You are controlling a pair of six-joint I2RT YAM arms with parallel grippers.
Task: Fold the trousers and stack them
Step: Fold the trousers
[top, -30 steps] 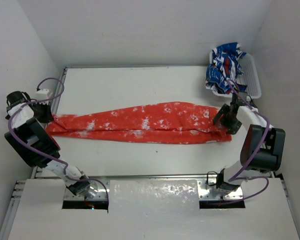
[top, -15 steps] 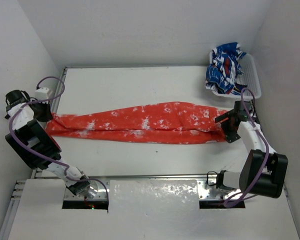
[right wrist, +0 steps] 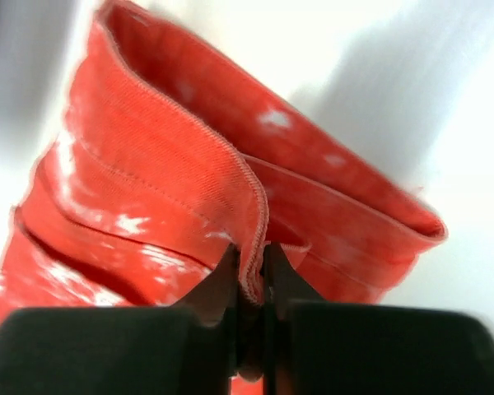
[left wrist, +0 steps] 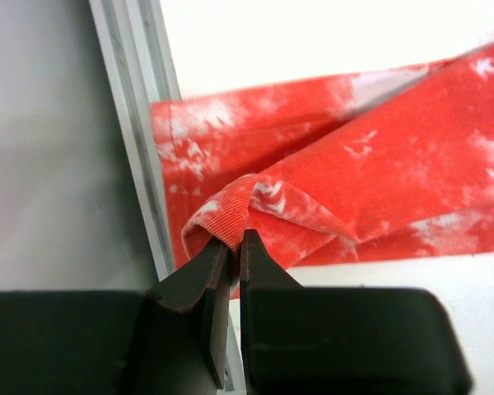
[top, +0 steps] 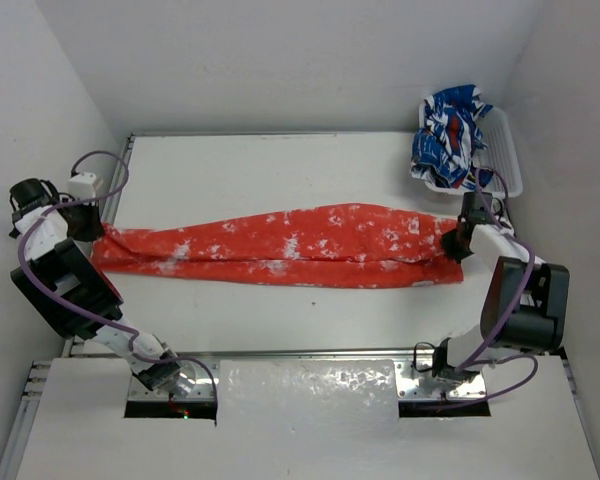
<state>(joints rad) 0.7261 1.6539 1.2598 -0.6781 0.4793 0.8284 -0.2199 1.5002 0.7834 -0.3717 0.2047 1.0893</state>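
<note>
The red-orange trousers [top: 290, 245] with white speckles lie stretched in a long band across the middle of the table. My left gripper [top: 92, 230] is shut on the left end, pinching a raised fold of the trousers [left wrist: 329, 189] between its fingertips [left wrist: 234, 247] beside the metal table rail. At the right end my right gripper [top: 456, 243] is shut on the stitched hem of the trousers [right wrist: 165, 173]; the hem edge runs down between the fingers [right wrist: 252, 271].
A white basket [top: 508, 152] at the back right holds a crumpled blue, white and red garment [top: 448, 135]. The metal rail [left wrist: 140, 148] runs along the table's left edge, close to the side wall. The right wall stands close to the basket.
The right gripper moved from over the right end, opened wide beside it, then came in and shut on the hem. The left gripper kept its hold and stayed in place.
</note>
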